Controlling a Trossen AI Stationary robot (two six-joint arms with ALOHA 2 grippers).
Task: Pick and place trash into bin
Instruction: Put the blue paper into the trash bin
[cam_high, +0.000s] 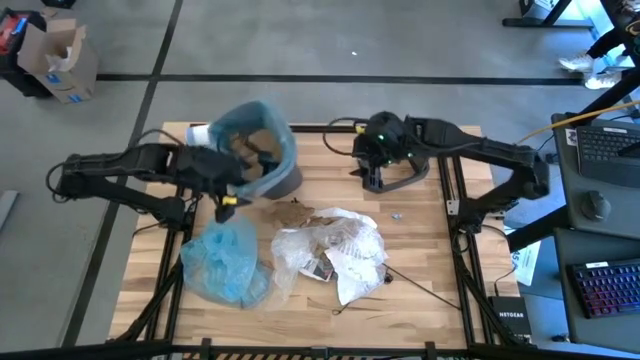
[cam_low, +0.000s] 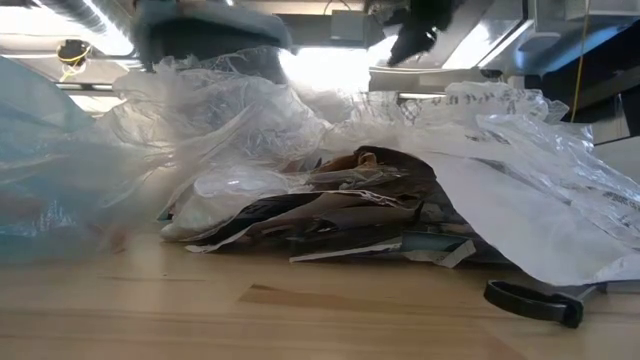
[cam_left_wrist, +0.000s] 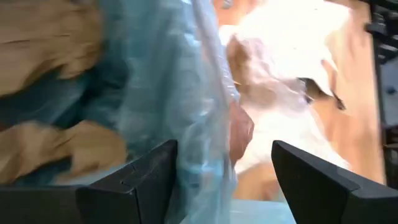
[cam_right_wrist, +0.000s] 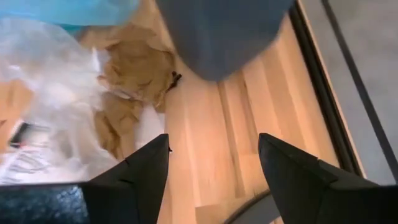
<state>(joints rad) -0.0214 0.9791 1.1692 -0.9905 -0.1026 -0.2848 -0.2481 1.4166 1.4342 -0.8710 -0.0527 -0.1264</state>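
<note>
The dark grey bin (cam_high: 285, 178) with its light blue liner (cam_left_wrist: 186, 93) sits at the table's far edge and looks tilted; brown paper (cam_high: 258, 140) lies inside. My left gripper (cam_high: 235, 178) (cam_left_wrist: 224, 186) is open, one finger inside the rim and one outside. The trash pile (cam_high: 330, 245) (cam_low: 330, 200) of white plastic, clear wrap, brown paper and a printed packet (cam_high: 320, 268) lies mid-table, with a thin dark stick (cam_high: 420, 285) at its right. My right gripper (cam_high: 378, 172) (cam_right_wrist: 213, 174) is open, right of the bin (cam_right_wrist: 224, 31), above bare wood. My left gripper has the bin's liner-covered rim (cam_left_wrist: 205, 143) between its open fingers, coming from the table's left. The liner runs close past one finger (cam_left_wrist: 143, 180) and stands apart from the other. Whether that finger touches the liner, I cannot tell.
A crumpled light blue bag (cam_high: 225, 265) (cam_low: 40, 180) lies on the table near-left of the pile. A small object (cam_high: 397, 214) lies on the wood to the right. A cardboard box (cam_high: 60, 60) stands on the floor; a desk with keyboards (cam_high: 610, 150) is beyond the table's right edge.
</note>
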